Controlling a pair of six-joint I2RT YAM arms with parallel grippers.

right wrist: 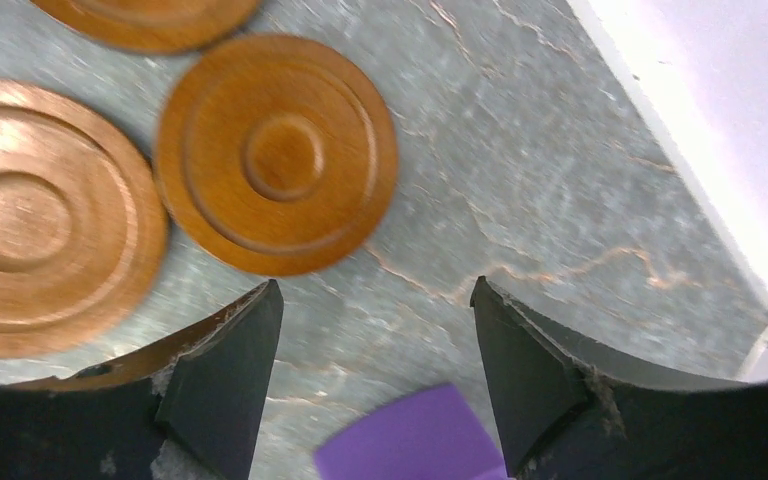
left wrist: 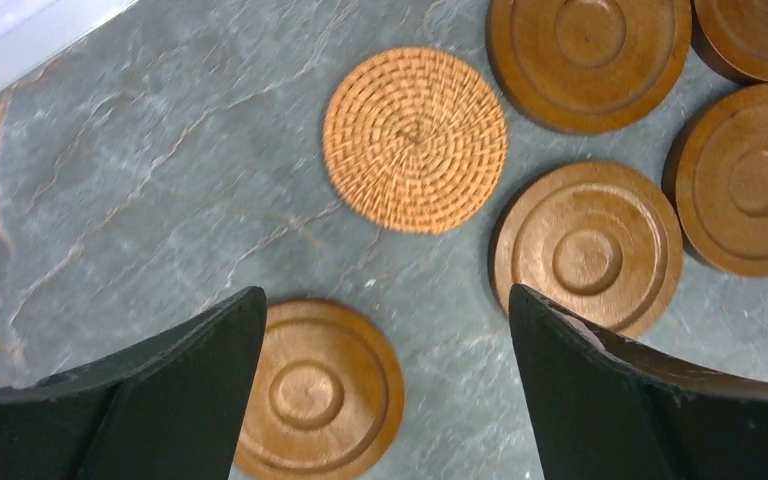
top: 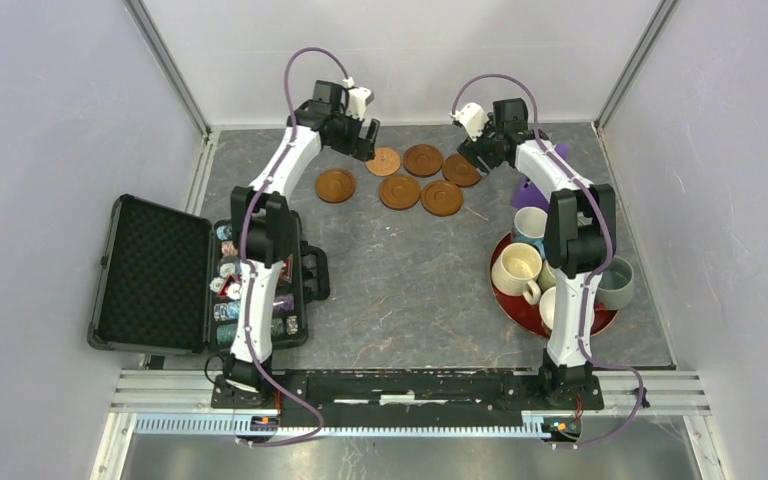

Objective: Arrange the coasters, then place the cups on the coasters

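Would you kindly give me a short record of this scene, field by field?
wooden coasters: five, clustered at the far middle
woven coaster: one, within that cluster
cups: gathered at the red tray on the right; none on a coaster
left claw: open, empty, over the cluster's left side
right claw: open, empty, over the cluster's right edge
case: open, on the left

A robotics lab: pale panel walls (top: 50, 100) (metal framing (top: 165, 60) at the corners) box in a grey stone-patterned table (top: 400, 290), with the left arm (top: 260, 230) and right arm (top: 572, 240) bolted to an aluminium rail (top: 160, 388) at its near edge.
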